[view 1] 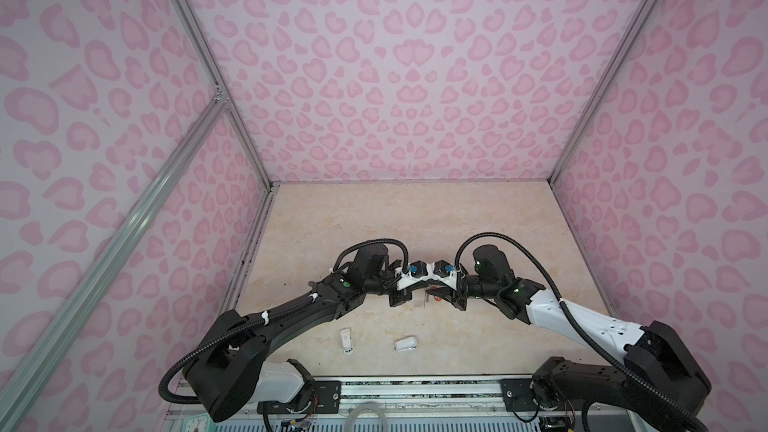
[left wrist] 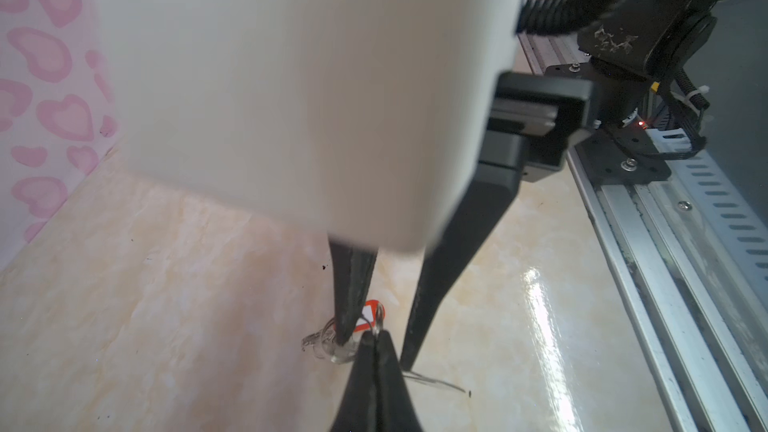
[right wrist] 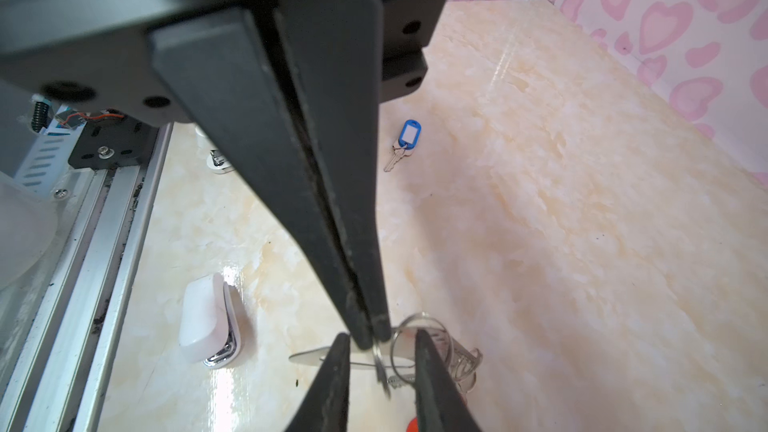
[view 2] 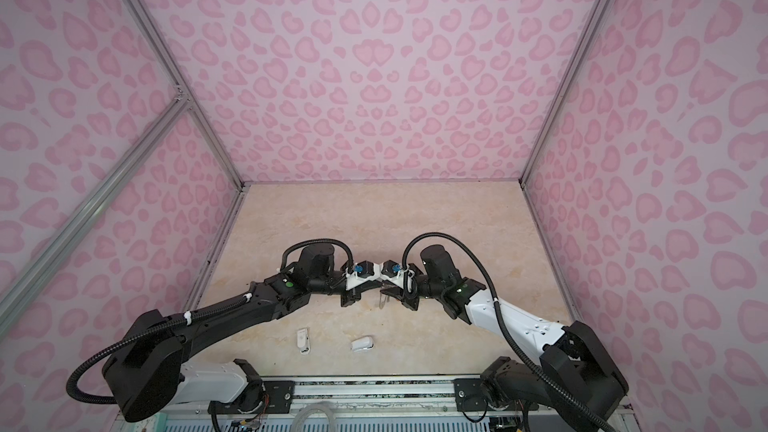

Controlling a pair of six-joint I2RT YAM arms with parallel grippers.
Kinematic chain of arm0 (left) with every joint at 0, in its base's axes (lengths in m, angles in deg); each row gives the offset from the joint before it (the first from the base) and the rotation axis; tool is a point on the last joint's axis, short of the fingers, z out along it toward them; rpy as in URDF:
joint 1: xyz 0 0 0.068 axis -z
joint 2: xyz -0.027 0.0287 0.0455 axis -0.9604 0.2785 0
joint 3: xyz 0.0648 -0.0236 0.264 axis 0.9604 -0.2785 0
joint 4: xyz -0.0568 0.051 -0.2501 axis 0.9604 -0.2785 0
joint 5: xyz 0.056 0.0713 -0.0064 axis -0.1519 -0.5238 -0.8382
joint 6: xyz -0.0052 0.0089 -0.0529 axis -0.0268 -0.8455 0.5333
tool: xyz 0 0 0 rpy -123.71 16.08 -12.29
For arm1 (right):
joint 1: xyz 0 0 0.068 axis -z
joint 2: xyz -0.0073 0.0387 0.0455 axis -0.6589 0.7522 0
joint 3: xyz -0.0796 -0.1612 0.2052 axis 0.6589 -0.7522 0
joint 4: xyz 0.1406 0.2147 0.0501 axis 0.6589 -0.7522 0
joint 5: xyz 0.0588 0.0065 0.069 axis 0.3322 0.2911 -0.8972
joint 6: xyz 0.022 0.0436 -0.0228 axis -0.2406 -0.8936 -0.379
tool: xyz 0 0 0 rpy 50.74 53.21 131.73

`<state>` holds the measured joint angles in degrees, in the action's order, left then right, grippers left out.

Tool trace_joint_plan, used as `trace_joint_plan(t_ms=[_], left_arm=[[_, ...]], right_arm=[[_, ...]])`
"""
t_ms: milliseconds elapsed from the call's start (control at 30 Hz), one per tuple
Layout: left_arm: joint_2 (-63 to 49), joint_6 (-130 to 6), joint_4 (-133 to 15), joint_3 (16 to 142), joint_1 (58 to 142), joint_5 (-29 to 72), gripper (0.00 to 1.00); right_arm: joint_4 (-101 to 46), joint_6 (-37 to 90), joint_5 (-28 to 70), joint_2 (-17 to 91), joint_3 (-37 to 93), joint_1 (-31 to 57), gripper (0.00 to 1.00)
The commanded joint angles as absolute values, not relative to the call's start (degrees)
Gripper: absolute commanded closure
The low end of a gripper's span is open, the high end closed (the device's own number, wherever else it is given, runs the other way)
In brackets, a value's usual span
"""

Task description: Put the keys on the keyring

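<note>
In the right wrist view, the key with the blue tag lies flat on the table, apart from both grippers. My left gripper is shut on a thin wire ring, held edge-on well above the table. A toothed key blade hangs beside that ring, next to the orange-red tag. The keyring's wire loops and a clear piece sit right behind them. My right gripper is open, its fingers straddling the held ring and the key. In both top views the grippers meet mid-table, left gripper against right gripper.
Two small white plastic objects lie nearer the front edge. An aluminium rail with the arm bases runs along the front. Pink patterned walls close in the back and both sides.
</note>
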<state>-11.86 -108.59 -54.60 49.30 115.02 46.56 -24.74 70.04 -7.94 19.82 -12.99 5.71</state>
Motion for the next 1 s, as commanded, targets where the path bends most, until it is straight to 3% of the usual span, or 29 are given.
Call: trace_joint_plan(t_ms=[0, 333, 633, 967], left_arm=[[-12.85, -106.96, -49.77, 48.7, 114.57, 47.38, 0.97], [-13.49, -103.79, -44.44, 47.38, 112.68, 50.57, 0.97], [-11.96, -102.32, -41.74, 46.34, 112.5, 52.61, 0.97], [-10.19, -101.64, -39.54, 46.01, 112.5, 52.01, 0.97]], right_arm=[[-27.3, 71.15, -8.38, 18.78, -13.0, 6.03, 0.72], [-31.79, 71.92, -5.49, 13.32, -14.5, 7.81, 0.69], [-27.47, 70.62, -7.89, 15.63, -14.65, 8.08, 0.71], [-26.61, 71.64, -9.86, 17.66, -13.65, 8.13, 0.82]])
